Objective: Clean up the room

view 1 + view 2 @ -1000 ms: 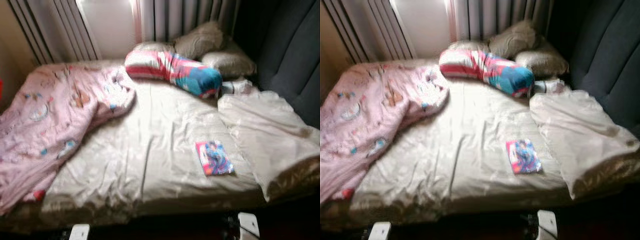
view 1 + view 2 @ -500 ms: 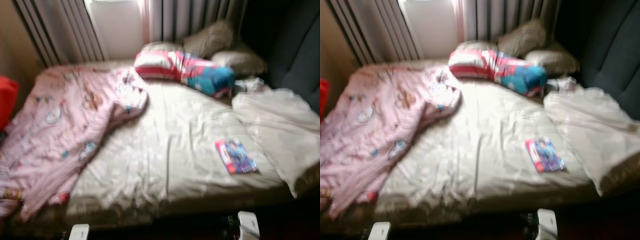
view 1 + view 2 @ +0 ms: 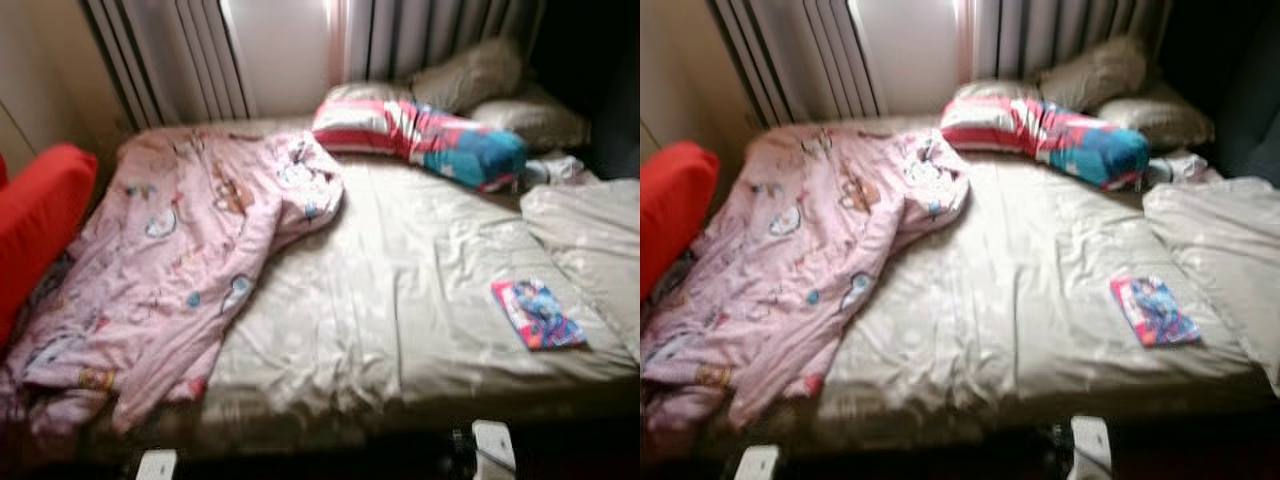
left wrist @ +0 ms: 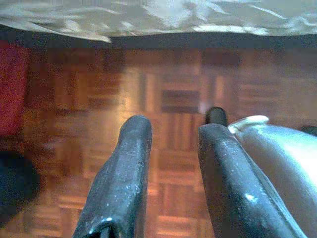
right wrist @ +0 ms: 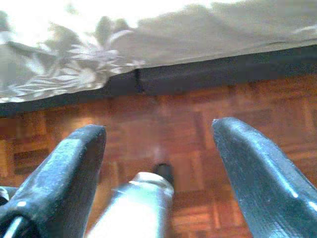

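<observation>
Pink blanket (image 3: 190,250) beside red cushion (image 3: 40,220)

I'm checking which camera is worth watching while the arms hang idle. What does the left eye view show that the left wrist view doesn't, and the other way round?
The left eye view looks down on the bed top: a crumpled pink blanket, a striped bolster pillow, a small colourful book, a red cushion and curtains. The left wrist view has the left gripper, fingers apart, hanging above wooden parquet floor. Both take in the beige bedsheet.
</observation>
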Tool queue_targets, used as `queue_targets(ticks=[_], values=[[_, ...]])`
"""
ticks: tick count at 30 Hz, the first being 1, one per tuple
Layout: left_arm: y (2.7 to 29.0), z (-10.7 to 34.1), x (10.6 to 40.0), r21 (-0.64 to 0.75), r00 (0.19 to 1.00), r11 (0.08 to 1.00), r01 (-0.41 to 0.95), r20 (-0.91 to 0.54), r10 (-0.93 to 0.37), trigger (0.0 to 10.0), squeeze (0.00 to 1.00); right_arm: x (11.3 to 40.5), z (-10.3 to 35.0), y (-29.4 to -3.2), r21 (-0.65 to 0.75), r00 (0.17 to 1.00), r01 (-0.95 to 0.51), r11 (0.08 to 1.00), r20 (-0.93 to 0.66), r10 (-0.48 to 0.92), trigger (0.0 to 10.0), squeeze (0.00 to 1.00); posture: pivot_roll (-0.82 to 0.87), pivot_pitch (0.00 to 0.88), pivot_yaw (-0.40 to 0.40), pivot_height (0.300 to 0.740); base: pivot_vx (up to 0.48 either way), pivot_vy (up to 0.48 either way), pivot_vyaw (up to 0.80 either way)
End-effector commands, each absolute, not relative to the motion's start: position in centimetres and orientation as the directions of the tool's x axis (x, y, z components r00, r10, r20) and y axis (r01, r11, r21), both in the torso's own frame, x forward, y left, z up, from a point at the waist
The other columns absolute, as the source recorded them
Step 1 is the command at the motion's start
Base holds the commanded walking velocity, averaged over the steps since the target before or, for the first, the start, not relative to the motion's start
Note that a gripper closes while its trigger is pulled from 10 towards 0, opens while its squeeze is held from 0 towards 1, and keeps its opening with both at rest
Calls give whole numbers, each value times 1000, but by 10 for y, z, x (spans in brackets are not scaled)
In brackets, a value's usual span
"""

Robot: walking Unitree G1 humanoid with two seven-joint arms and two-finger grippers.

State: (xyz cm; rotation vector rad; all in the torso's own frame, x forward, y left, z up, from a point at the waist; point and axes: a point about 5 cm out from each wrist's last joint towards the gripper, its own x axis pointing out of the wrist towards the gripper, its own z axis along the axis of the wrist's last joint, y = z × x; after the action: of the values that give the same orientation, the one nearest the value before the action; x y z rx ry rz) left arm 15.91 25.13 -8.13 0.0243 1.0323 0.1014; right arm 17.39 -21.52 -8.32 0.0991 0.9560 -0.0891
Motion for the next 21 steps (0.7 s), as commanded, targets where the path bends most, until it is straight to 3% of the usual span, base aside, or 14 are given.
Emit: queue_targets(ticks=[1,18,21], values=[[248,-82,160,61,506,996,-69,-858,87,10000,0,167,-85,-223,34,560,152,988,-827,-58,10000,0,-79,0,60,740,0,431,0],[248,-82,159,63,506,996,-64,-858,86,10000,0,166,-85,-223,32,556,136,990,-829,-50,10000,0,-74,0,60,740,0,433,0],[248,-82,159,57,518,996,-75,-851,88,10000,0,166,-85,-223,30,556,135,990,-830,-50,10000,0,-69,0,58,740,0,119,0]])
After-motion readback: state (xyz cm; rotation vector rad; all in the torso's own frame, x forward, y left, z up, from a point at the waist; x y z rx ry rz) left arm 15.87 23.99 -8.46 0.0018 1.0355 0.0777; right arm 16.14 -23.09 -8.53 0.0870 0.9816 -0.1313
